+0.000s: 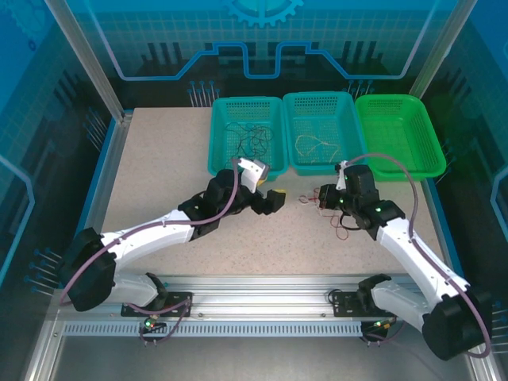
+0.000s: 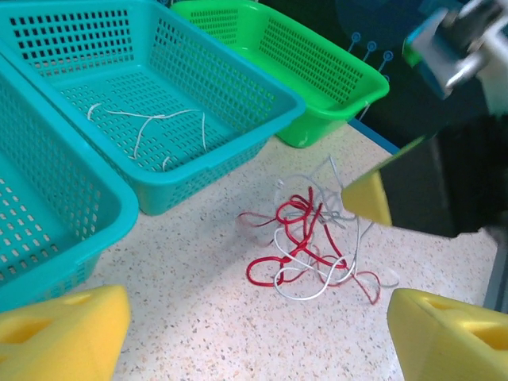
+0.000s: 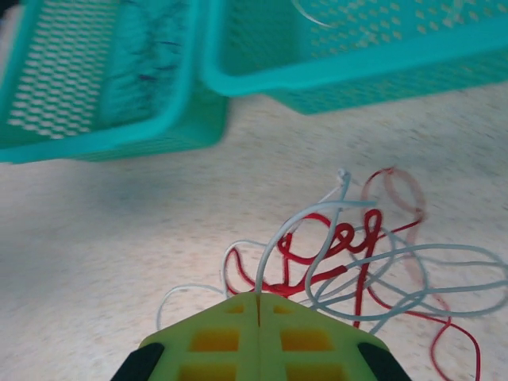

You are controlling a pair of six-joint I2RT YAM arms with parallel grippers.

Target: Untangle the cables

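Notably, white cable [image 3: 317, 209] (tangled with red cable [image 3: 317, 278]) vanishes inside right gripper [image 3: 258, 303].

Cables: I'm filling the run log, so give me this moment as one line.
left gripper open, facing tangle | right gripper shut on white cable | tangle red and white, hanging from right gripper

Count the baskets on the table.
3, in a row along the far edge: left teal basket holding dark cables, middle teal basket holding white cables, green basket on the right. None seem hidden.
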